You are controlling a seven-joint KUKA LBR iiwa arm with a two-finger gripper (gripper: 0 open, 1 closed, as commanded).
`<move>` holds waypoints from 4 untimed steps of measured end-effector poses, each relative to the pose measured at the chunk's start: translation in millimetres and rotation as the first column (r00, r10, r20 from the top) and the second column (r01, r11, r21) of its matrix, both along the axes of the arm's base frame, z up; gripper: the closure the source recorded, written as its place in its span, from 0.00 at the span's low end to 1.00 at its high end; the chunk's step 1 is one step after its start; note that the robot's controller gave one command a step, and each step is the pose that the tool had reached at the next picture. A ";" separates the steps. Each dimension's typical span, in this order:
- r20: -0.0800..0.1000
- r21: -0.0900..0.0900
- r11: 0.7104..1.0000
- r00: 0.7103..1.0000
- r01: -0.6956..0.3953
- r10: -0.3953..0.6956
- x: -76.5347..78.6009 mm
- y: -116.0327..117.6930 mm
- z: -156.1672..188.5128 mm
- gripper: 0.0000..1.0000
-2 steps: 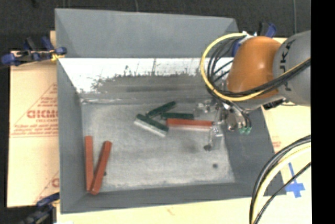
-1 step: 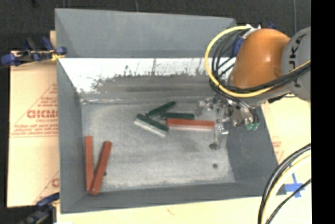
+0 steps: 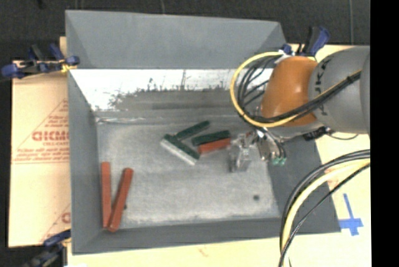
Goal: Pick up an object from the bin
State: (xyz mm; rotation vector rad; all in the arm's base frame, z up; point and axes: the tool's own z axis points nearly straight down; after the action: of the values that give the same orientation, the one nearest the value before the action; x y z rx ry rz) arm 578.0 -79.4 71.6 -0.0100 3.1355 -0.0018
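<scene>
Bin (image 3: 187, 194) is sitting grey and wide, arm (image 3: 340, 88) reaching in from the right. Pincer (image 3: 239, 160) is hovering low just right of the red stick (image 3: 215, 146) lying mid-bin among green sticks (image 3: 193, 130); whether apart or together, I cannot tell.

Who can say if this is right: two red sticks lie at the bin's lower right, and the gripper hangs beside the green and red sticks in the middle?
One point is wrong. The camera view shows the two red sticks at the lower left of the bin, not the lower right. The gripper does hang beside the green and red sticks in the middle.
</scene>
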 end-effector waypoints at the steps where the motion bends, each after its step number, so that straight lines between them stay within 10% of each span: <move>1: -0.001 -0.001 1.000 1.000 -0.002 0.002 -0.2 -0.3 -0.1 0.00; 3: -0.011 0.000 1.000 0.999 0.031 -0.031 7.7 4.6 6.4 0.00; 4: 0.000 0.001 0.999 0.999 0.036 -0.036 18.7 70.8 24.4 0.00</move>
State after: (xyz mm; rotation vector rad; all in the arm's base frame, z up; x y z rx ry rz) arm 596.7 -8.6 96.0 0.0460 3.1349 -0.0008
